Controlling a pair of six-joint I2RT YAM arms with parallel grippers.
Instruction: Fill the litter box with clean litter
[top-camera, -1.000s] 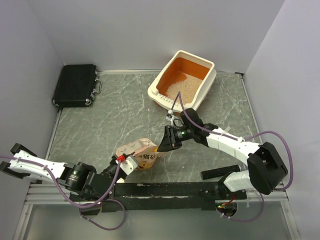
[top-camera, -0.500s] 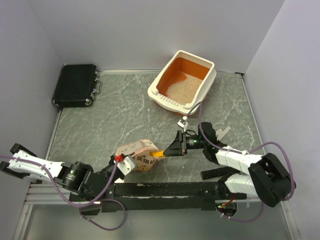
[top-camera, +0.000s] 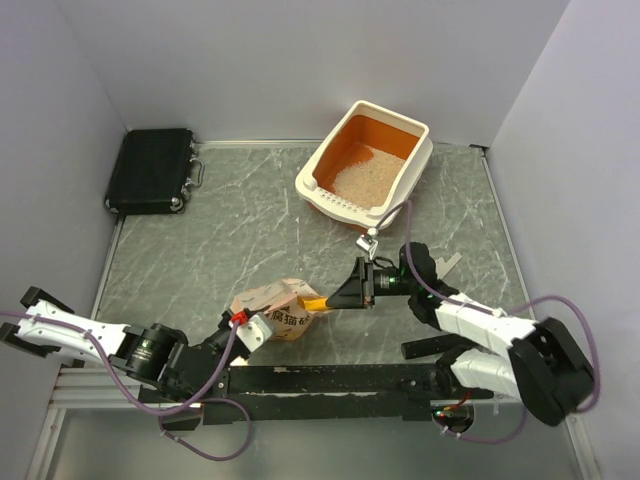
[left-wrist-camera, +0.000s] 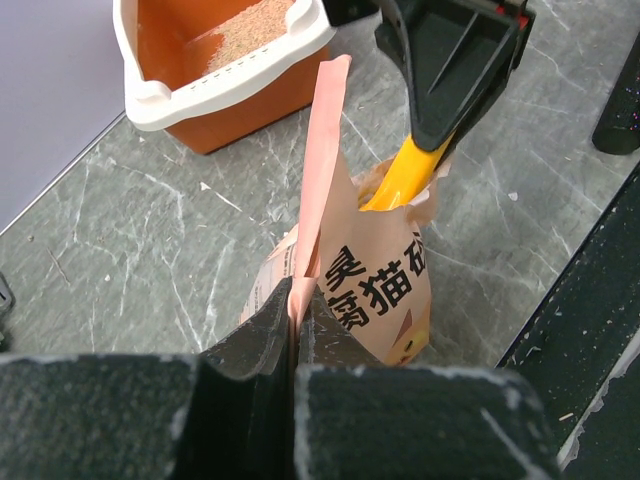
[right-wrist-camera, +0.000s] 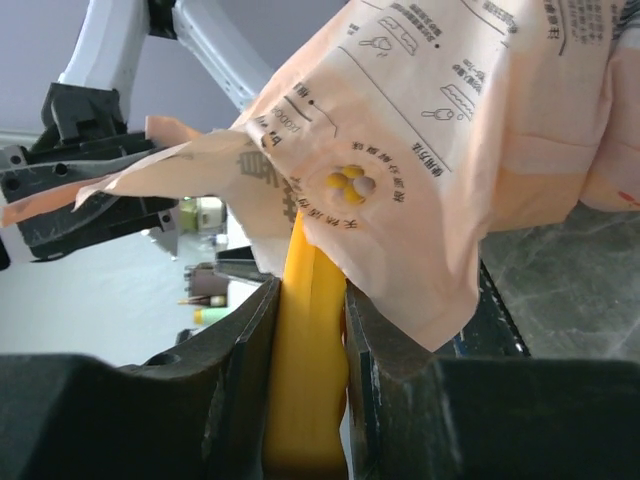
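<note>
The litter box (top-camera: 416, 168) is sitting in the upper right of the top view, with some clean litter (top-camera: 362, 172) inside. The left pincer (left-wrist-camera: 293, 318) is squeezing tight on the top edge of the floppy bag (left-wrist-camera: 385, 290). The right pincer (right-wrist-camera: 312, 295) is gripping the yellow scoop (right-wrist-camera: 305, 370) by its handle, poking into the bag. The litter is likely loose and spilly, so the scoop needs holding level.

The litter box (top-camera: 416, 172) is orange inside and outside, with a cream-white rim; its litter (top-camera: 365, 172) is a pale, sandy beige. The bag (top-camera: 280, 300) is peach-pink, printed with dark brown characters, small line drawings and a cluster of yellow dots. The scoop (left-wrist-camera: 400, 178) is yellow-orange. The left gripper (left-wrist-camera: 293, 310), right gripper (right-wrist-camera: 312, 300) and case (top-camera: 150, 170) are black. The worktop (top-camera: 240, 230) is grey-green marble with white veins.
</note>
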